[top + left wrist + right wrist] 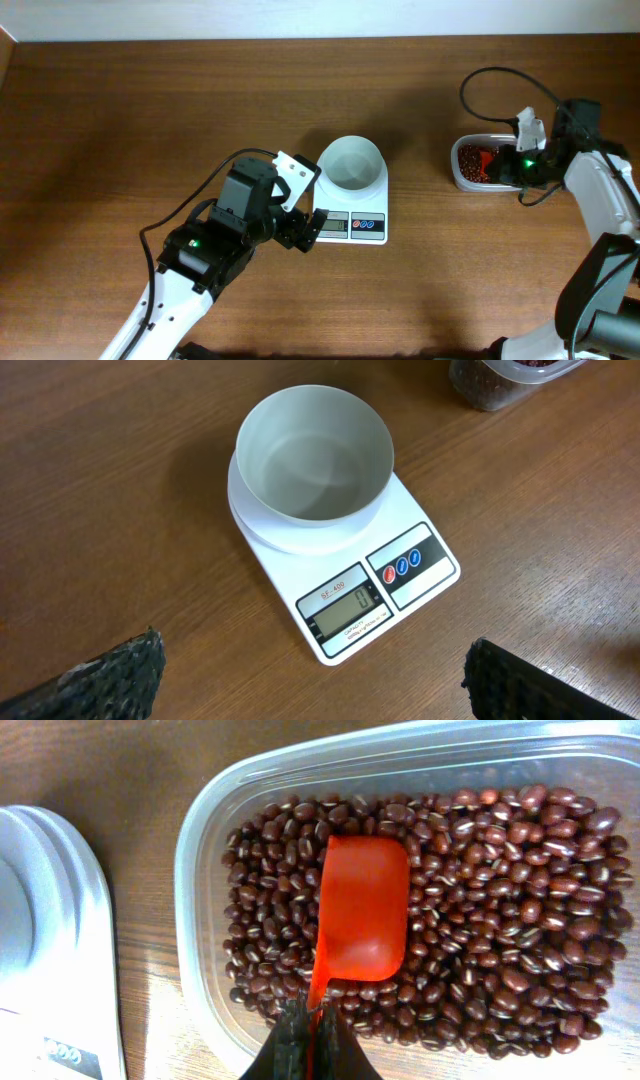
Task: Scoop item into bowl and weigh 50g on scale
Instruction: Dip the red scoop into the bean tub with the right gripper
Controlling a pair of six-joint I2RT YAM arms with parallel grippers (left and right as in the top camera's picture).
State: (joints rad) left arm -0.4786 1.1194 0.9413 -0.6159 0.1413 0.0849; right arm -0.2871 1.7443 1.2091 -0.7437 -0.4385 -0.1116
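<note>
We see a brown wood-grain table [150,110] bearing two things directly. A flat white digital kitchen scale [425,525] lies just ahead of the fingers [110,675] of the left gripper [303,228]. A clear rounded-rectangular plastic tub [200,850] lies beneath the fingers [285,1055] of the right gripper [312,1025].

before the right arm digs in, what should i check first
1. Bowl sits on the scale, empty: ok.
2. Display reads 0: ok.
3. Right gripper shut on the scoop handle: ok.
4. Scoop loaded: not ok, it lies on the beans with none in it.
5. Left gripper open, fingers apart from the scale: ok.
</note>
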